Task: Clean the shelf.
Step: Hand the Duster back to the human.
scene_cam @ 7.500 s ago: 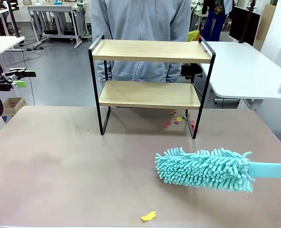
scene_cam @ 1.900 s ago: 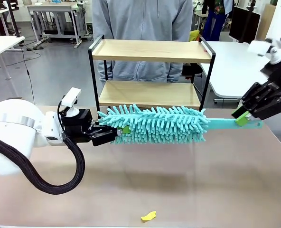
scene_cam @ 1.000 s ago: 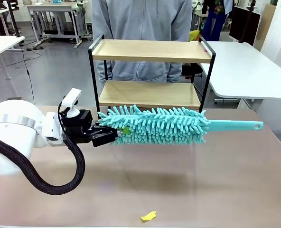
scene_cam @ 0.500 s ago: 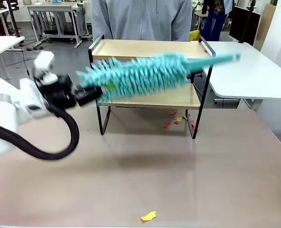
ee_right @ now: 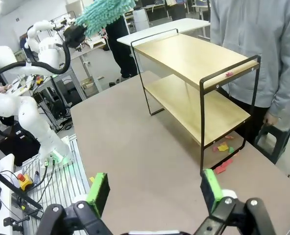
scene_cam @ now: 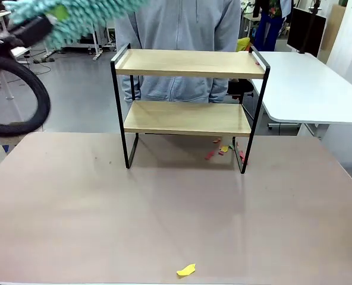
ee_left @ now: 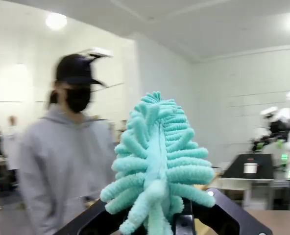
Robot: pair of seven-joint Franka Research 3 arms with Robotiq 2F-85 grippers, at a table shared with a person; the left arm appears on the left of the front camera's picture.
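Front view: I have the left gripper (scene_cam: 42,25) clamped on the fluffy turquoise microfibre duster (scene_cam: 81,13), up-left of the two-tier wooden black-framed shelf (scene_cam: 189,107), presumably poised to sweep its top board, while my right gripper (ee_right: 155,188) hangs wide open and empty.

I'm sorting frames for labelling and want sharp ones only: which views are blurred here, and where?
Front view: the duster and left gripper at top left are motion-smeared, while the shelf and table are sharp. Left wrist view: the person and room behind are soft, the duster's strands fairly crisp. Right wrist view: sharp, with wide-angle bending of straight edges; the right gripper is open.
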